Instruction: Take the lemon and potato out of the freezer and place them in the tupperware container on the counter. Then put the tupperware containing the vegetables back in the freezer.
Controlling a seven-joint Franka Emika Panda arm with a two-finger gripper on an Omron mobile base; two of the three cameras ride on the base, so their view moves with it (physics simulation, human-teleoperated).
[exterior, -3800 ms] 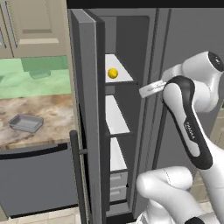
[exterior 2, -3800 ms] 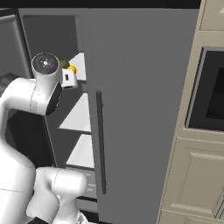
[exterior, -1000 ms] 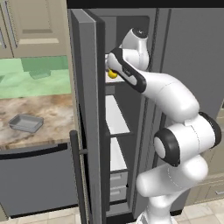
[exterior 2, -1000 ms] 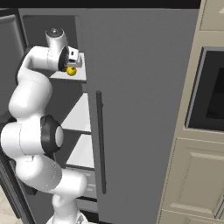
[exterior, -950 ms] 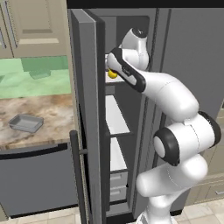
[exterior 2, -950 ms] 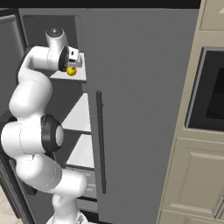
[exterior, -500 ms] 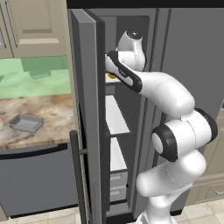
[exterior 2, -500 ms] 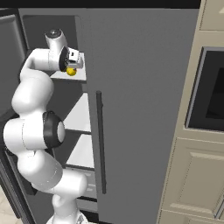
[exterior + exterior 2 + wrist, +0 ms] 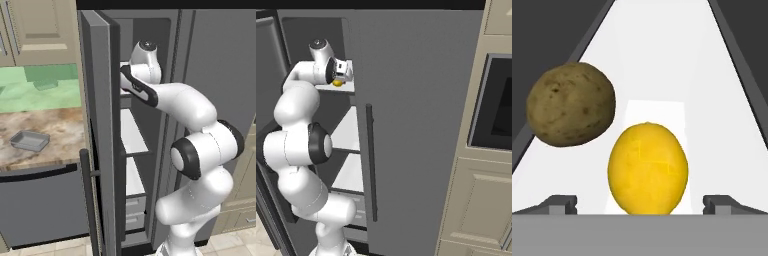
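On the freezer's [image 9: 150, 30] top white shelf [image 9: 662, 55], the yellow lemon [image 9: 648, 169] lies straight ahead of my hand. The brown potato [image 9: 571, 104] sits beside it, slightly farther in. My gripper [image 9: 641, 206] is open, with one fingertip on each side of the lemon and clear of it. In the right base view the lemon [image 9: 337, 83] peeks out under the hand at the shelf's edge. The grey tupperware container [image 9: 30, 141] rests on the marbled counter [image 9: 60, 125], left of the freezer.
The open freezer door [image 9: 100, 115] with its dark bar handle [image 9: 87, 200] stands between my arm and the counter. Lower white shelves and two small drawers [image 9: 134, 212] lie below. A closed grey door [image 9: 416, 125] and a wall oven [image 9: 496, 105] are to the right.
My hand has pushed a little deeper onto the top shelf, toward the lemon. The jaws have stayed open, and the lemon and potato have not moved.
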